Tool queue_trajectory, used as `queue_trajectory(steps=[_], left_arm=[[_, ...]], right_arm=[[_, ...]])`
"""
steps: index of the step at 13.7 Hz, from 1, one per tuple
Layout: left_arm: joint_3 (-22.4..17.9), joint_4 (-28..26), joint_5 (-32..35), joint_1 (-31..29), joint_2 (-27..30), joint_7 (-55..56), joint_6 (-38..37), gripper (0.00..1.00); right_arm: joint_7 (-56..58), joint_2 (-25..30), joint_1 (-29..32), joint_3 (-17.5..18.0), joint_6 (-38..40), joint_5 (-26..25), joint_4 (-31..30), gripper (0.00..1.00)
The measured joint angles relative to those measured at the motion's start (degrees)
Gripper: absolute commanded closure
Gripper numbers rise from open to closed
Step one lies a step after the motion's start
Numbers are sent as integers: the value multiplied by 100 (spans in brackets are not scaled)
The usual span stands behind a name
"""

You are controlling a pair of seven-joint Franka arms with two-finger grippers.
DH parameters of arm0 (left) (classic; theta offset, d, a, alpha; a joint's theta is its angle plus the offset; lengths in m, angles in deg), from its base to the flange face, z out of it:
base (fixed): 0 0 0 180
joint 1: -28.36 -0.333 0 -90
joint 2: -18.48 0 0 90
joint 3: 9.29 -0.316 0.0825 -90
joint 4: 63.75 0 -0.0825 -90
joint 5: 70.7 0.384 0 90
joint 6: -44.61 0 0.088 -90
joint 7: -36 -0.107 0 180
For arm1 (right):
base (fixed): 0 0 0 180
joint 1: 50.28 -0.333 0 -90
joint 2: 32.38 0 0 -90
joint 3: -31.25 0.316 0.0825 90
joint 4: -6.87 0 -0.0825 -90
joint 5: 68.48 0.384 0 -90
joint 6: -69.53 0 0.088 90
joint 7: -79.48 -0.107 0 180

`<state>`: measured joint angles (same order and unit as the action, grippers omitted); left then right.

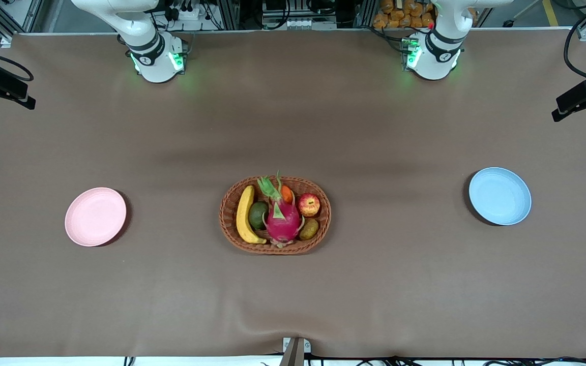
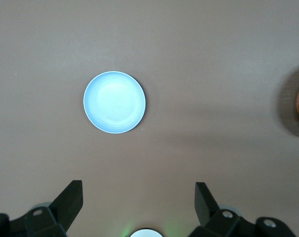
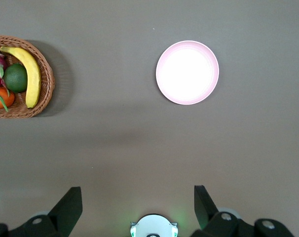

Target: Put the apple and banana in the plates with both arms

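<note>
An oval brown wicker basket (image 1: 274, 215) sits in the middle of the brown bench, a bit nearer the front camera's edge than the robots' edge. The long yellow banana (image 1: 245, 215) lies in it along the rim toward the right arm's end. The small red apple with yellow patches (image 1: 309, 204) sits in it toward the left arm's end. Between them are a big pink dragon fruit (image 1: 282, 221), a round green fruit (image 1: 258, 215), a small orange fruit (image 1: 287, 193) and a brown kiwi (image 1: 309, 229).

The round pale pink plate (image 1: 95, 216) is bare, toward the right arm's end. The round light blue plate (image 1: 499, 195) is bare, toward the left arm's end.

Both arms wait high up. The left gripper (image 2: 138, 197) hangs over bare bench by the blue plate, fingers spread wide, holding nothing. The right gripper (image 3: 137, 198) hangs over bare bench by the pink plate, also wide apart and holding nothing.
</note>
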<state>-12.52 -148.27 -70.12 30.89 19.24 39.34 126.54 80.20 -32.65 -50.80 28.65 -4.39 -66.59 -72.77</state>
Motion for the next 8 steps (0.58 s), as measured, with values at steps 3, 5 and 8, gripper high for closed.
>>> queue_trajectory(steps=[3,5,8], left_arm=[[5,2,0,18,0,0,1,0],[5,1,-1,18,0,0,1,0],[14,-37,-21,37,-87,-115,-1,0]], right_arm=[[-1,0,0,-2,0,0,0,0],[-2,0,0,-4,0,0,0,0],[-3,0,0,-8,0,0,0,0]])
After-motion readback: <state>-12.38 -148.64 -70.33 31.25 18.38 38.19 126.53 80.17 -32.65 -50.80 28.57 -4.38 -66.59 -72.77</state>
